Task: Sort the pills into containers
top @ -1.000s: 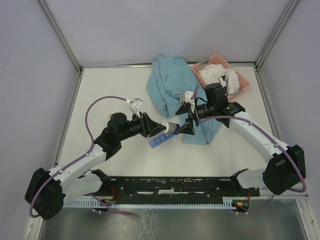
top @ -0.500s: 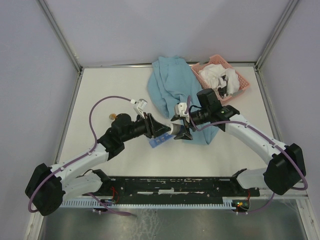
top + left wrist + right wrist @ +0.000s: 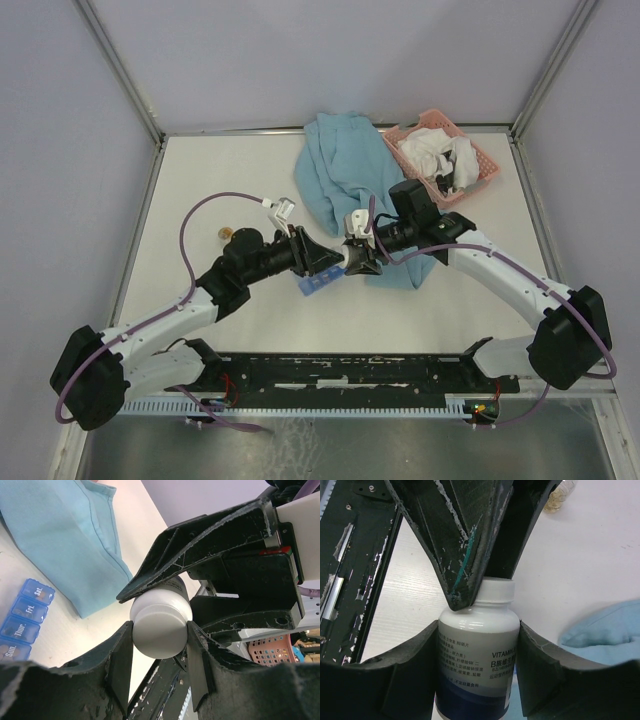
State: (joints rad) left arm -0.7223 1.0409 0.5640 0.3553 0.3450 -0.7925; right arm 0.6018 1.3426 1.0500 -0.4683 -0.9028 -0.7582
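A white vitamin bottle (image 3: 477, 650) with a blue-banded label hangs between both arms above the table. My right gripper (image 3: 478, 655) is shut on the bottle's body. My left gripper (image 3: 160, 637) is shut on its white cap (image 3: 161, 629). In the top view the two grippers meet nose to nose, left gripper (image 3: 332, 262) against right gripper (image 3: 354, 258). The containers (image 3: 318, 283), a blue translucent strip with day labels (image 3: 22, 620), lie on the table just below the left gripper. The pills are hidden.
A light blue cloth (image 3: 335, 175) lies behind and under the right arm. A pink mesh basket (image 3: 478, 158) holding white crumpled material stands at the back right. A small clear glass bottle (image 3: 226, 233) stands by the left arm.
My right gripper has moved left onto the bottle and closed around its body. The left gripper has kept its hold on the cap and shifted slightly.
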